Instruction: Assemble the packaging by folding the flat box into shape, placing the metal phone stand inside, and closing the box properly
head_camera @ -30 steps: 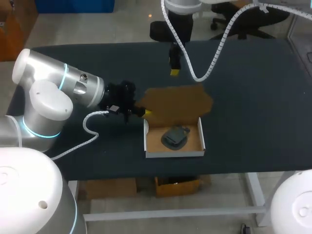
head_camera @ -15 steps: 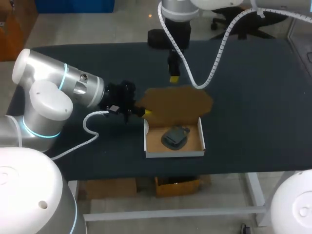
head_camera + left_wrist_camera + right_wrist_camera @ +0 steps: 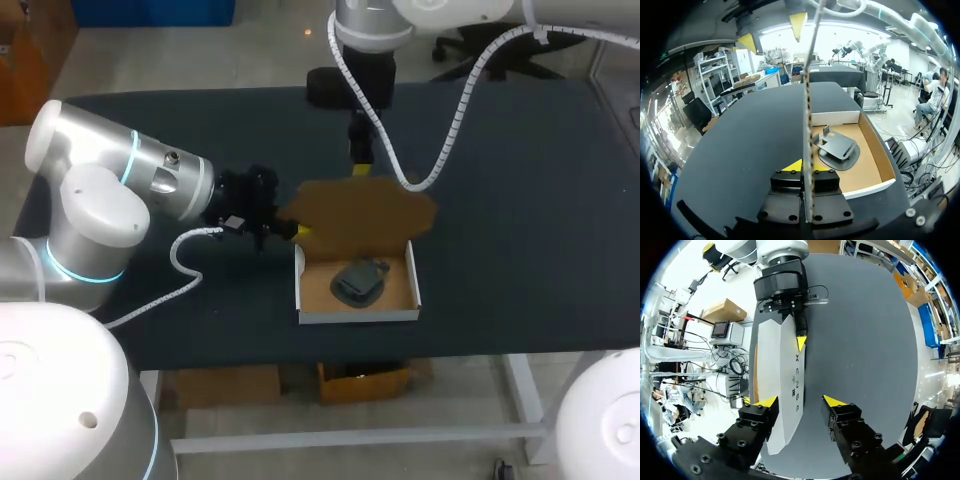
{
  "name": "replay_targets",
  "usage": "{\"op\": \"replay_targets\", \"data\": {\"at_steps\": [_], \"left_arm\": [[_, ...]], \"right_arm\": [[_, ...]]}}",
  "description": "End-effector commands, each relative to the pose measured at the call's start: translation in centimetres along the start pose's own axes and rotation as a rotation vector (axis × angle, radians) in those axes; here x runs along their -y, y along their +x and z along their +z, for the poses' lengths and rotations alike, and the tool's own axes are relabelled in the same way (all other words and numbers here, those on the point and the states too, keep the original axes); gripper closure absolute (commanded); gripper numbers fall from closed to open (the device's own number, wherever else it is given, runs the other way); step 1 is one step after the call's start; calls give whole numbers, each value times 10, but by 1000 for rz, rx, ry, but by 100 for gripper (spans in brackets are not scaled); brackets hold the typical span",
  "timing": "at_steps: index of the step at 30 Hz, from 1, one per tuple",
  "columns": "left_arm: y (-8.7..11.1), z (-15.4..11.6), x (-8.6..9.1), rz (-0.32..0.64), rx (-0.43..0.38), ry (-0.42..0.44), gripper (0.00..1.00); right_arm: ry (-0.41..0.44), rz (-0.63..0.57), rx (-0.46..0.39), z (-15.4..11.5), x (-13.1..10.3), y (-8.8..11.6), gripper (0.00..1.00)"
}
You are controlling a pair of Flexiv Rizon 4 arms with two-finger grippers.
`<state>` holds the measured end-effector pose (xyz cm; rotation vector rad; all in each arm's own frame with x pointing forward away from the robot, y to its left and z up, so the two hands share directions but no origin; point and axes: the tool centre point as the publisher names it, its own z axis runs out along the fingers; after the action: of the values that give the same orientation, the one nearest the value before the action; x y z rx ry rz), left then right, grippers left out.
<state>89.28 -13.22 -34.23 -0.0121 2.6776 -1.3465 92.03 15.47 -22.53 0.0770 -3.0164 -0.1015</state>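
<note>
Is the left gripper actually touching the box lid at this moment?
Touching. The left wrist view shows the lid edge-on between the fingers of the left gripper, which press it from both sides with no gap.

Surface (image 3: 520, 250) was dark, matte, edge to edge. White frame (image 3: 350, 437) ran under its near edge. Soft sheen lay across its top.

Down on the table (image 3: 520, 200) from high behind. Close in from left and far, facing across the shared box lid (image 3: 365, 212).
</note>
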Motion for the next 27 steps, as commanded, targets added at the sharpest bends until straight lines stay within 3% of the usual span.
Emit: {"op": "replay_targets", "data": {"at_steps": [1,27], "left_arm": [[3,3,-3,1,1,1,100],[3,3,-3,1,1,1,100]], "right_arm": [[-11,-1,13,-2,5,7,47],[6,-11,16,2,5,28,43]]}}
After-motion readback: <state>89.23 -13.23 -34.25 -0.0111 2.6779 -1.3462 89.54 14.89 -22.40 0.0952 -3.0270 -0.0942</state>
